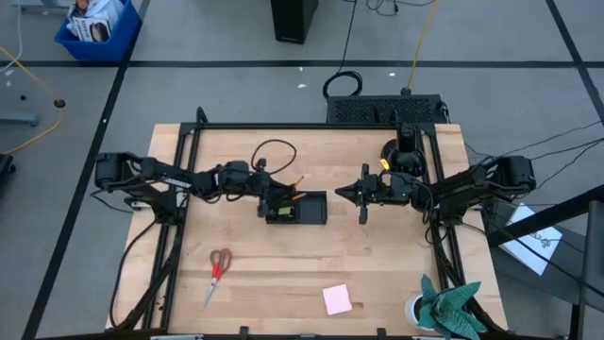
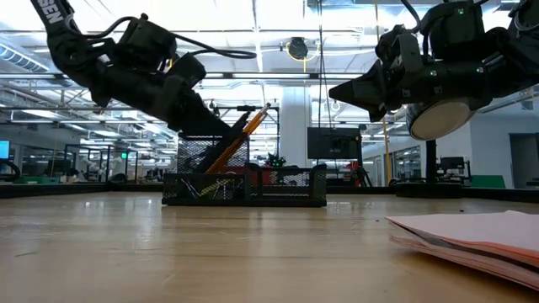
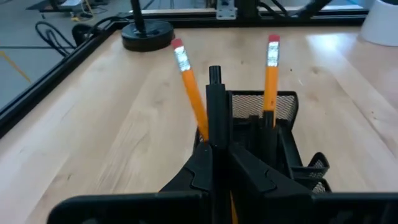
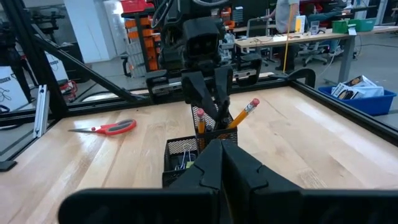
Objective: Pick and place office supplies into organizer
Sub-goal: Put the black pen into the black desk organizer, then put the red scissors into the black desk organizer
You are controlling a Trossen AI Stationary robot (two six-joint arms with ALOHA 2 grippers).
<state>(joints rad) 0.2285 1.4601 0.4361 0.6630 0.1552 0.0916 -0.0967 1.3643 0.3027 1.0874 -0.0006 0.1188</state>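
Note:
The black mesh organizer (image 1: pixel 307 210) (image 2: pixel 244 187) stands on the table's middle. Two orange pencils (image 3: pixel 189 87) (image 3: pixel 271 74) lean in its tall cup (image 4: pixel 214 134). My left gripper (image 1: pixel 269 198) (image 3: pixel 214 149) slants down over that cup, shut on a thin dark pen (image 3: pixel 214 99). My right gripper (image 1: pixel 363 194) (image 4: pixel 221 152) hovers shut and holding nothing, just right of the organizer and above the table (image 2: pixel 345 88). Red-handled scissors (image 1: pixel 219 269) (image 4: pixel 109 129) lie flat near the left front. A pale pink sticky-note pad (image 1: pixel 337 299) (image 2: pixel 480 236) lies near the front edge. My left gripper pinches the dark pen's shaft (image 3: pixel 214 134) between its two fingers. The pen lies along the fingers and sticks out past their tips, between the two pencils over the cup. The fingers slant down from the table's left. Whether the pen's end touches the organizer I cannot tell.
A round black camera mount base (image 1: pixel 394 149) (image 3: pixel 147 34) stands at the far right of the table. A green plant in a white pot (image 1: pixel 444 307) sits at the near right corner. Black frame rails (image 1: pixel 179 189) run along both sides. Bare wood lies between scissors and pad.

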